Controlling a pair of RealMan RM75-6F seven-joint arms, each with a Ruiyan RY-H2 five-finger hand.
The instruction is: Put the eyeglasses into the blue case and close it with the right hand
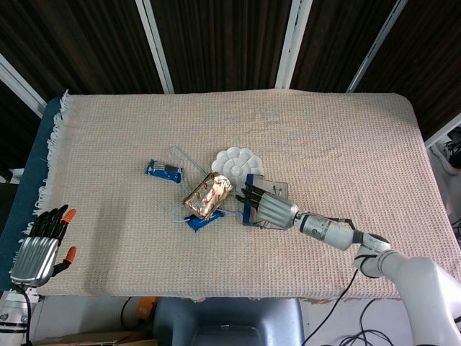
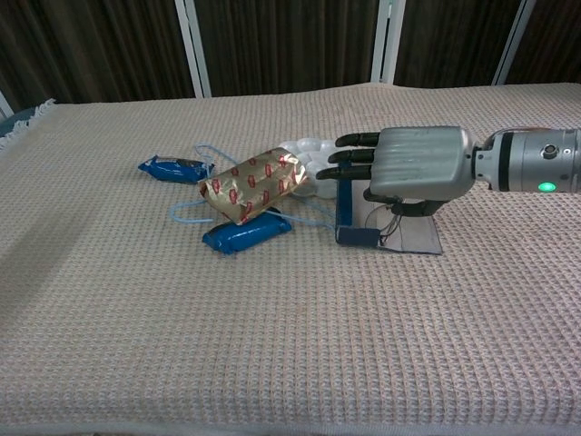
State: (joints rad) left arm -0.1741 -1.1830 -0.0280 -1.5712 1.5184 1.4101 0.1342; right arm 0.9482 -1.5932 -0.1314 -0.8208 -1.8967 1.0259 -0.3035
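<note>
Blue case (image 2: 359, 211) lies open on the desk (image 2: 272, 345), eyeglasses (image 2: 392, 223) held over it by the right robot hand (image 2: 408, 165), whose fingers reach flat over the upright lid. Next step: lower the eyeglasses into the case. Left robot hand (image 1: 39, 249) idles, spread.

Robot hand (image 2: 413, 168) above open case (image 2: 359, 234)

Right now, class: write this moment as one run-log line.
right hand: fingers extended over open blue case, holds eyeglasses | eyeglasses: in right hand over case | lid: not closed | left hand: idle at table edge
</note>
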